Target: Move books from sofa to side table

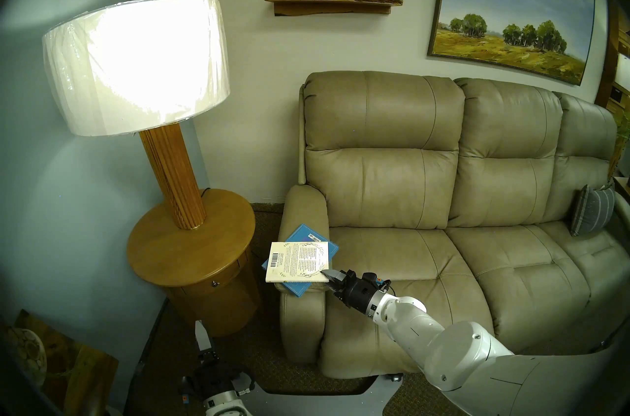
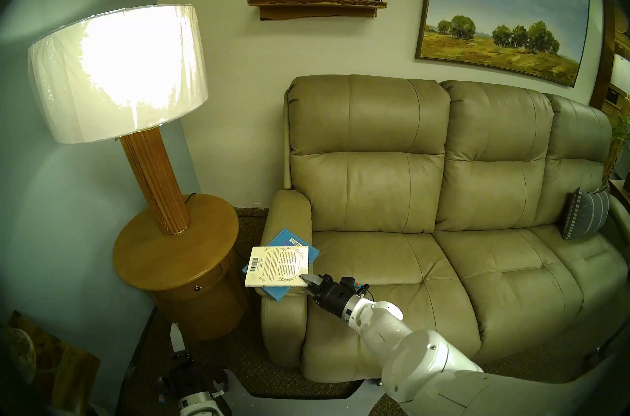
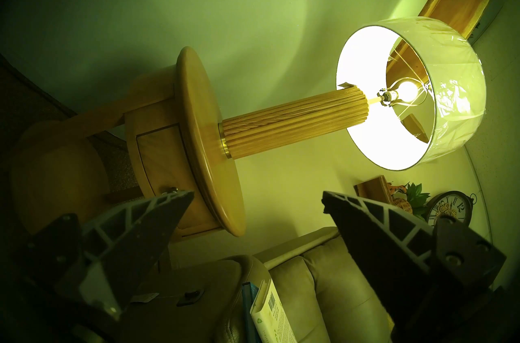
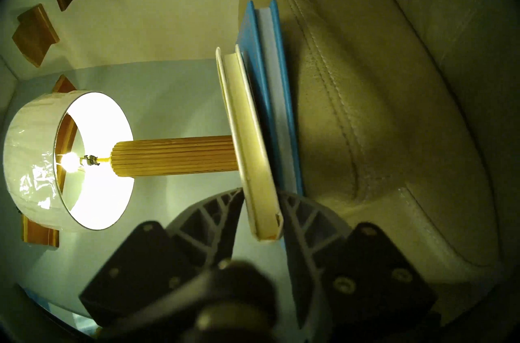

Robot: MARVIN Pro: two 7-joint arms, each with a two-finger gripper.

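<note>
The cream book [image 1: 298,262] lies on top of the larger light-blue book [image 1: 303,233] on the left armrest of the beige sofa [image 1: 392,166]. My right gripper [image 1: 329,275] is closing on the cream book's near right corner. In the right wrist view the fingers [image 4: 292,216] stand on either side of the cream book [image 4: 247,137], with the blue book [image 4: 270,81] behind it. The round wooden side table [image 1: 163,251] stands left of the armrest. My left gripper [image 3: 253,194] is open and empty, at about tabletop height in front of the table [image 3: 208,137].
A tall lamp with a wooden column [image 1: 177,173] and a lit white shade [image 1: 136,64] stands on the back of the side table. A striped grey cushion [image 1: 589,210] lies at the sofa's right end. A wooden shelf [image 1: 332,1] hangs on the wall.
</note>
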